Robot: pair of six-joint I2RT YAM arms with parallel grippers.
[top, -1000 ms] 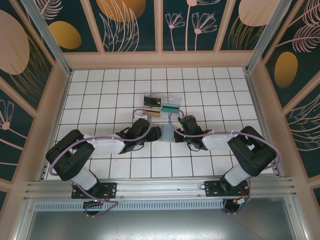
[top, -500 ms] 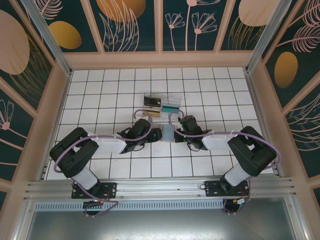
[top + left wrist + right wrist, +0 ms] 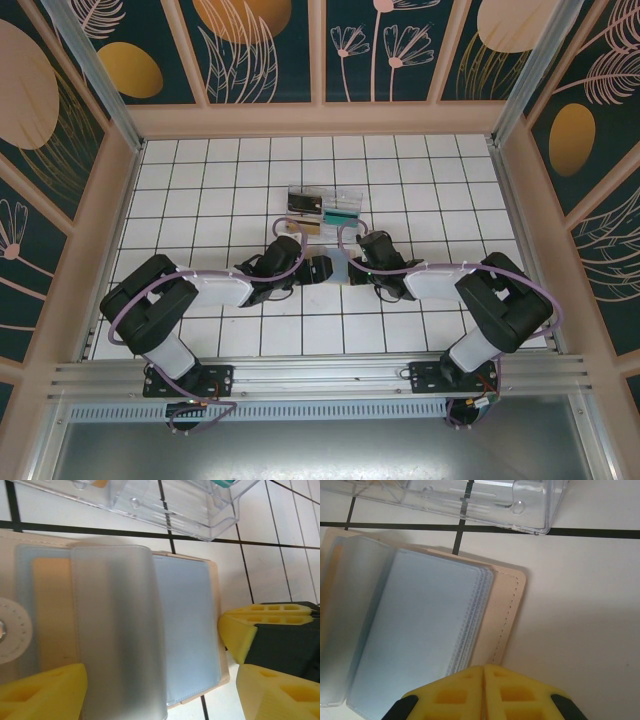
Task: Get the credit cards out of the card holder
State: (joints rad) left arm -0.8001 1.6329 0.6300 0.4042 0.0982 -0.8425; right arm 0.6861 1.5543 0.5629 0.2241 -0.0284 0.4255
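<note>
Setting: robot test cell, a staged lab booth rather than a lived-in room. Evidence, as seen from inside:
- left arm [image 3: 150, 315] and right arm [image 3: 500, 300], bolted to an aluminium rail [image 3: 320, 372] along the near edge
- purple cabling [image 3: 541, 291] looped along both arms
- white gridded worktop [image 3: 200, 170]
- wood-framed wall panels [image 3: 265, 50] with teal-and-gold plant print closing the left, right and far sides
- bare metal corner post [image 3: 95, 70]

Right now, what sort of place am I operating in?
Probably an enclosed tabletop robot cell rather than a real room: a white tiled tabletop, botanical-print wall panels on three sides, and an aluminium rail along the near edge.
</note>
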